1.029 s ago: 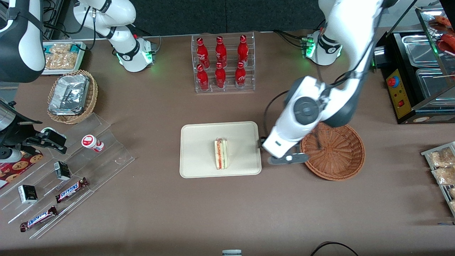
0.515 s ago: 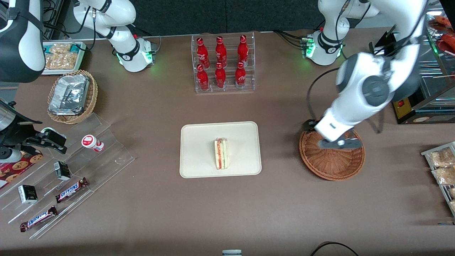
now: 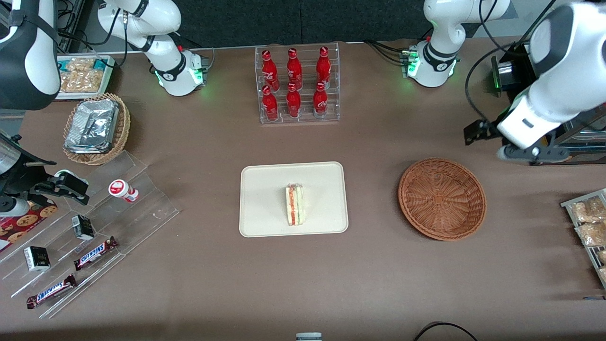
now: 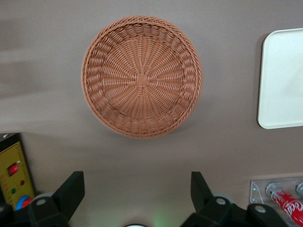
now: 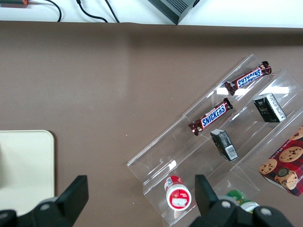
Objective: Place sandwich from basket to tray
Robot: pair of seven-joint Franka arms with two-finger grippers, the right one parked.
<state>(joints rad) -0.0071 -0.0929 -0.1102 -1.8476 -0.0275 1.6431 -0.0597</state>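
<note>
- Front view: the sandwich point(image 3: 294, 205) lies on the tray point(image 3: 265, 180), near its middle, and the basket point(image 3: 442, 199) sits empty, so the placing looks done. The gripper point(image 3: 530, 152) hangs high near the working arm's end of the table, farther from the camera than the basket and close to the black machine point(image 3: 532, 123). The main risk I see is the arm or its trailing cable point(image 3: 473, 94) brushing that machine if it swings any closer.
- Left wrist view: the fingers point(image 4: 71, 191) stand wide apart with nothing between them, looking down on the basket point(image 4: 142, 75), which holds nothing; an edge of the tray point(image 4: 284, 80) shows well apart from it. A descent from here would only meet bare table beside the basket, and a shove could slide the light basket across the table.
- Right wrist view: a corner of the tray point(image 5: 26, 163) shows near the clear display stand point(image 5: 213, 156) with its Snickers bars point(image 5: 210, 116). Nothing there touches the tray, so little threatens the sandwich unless the tray is knocked.
</note>
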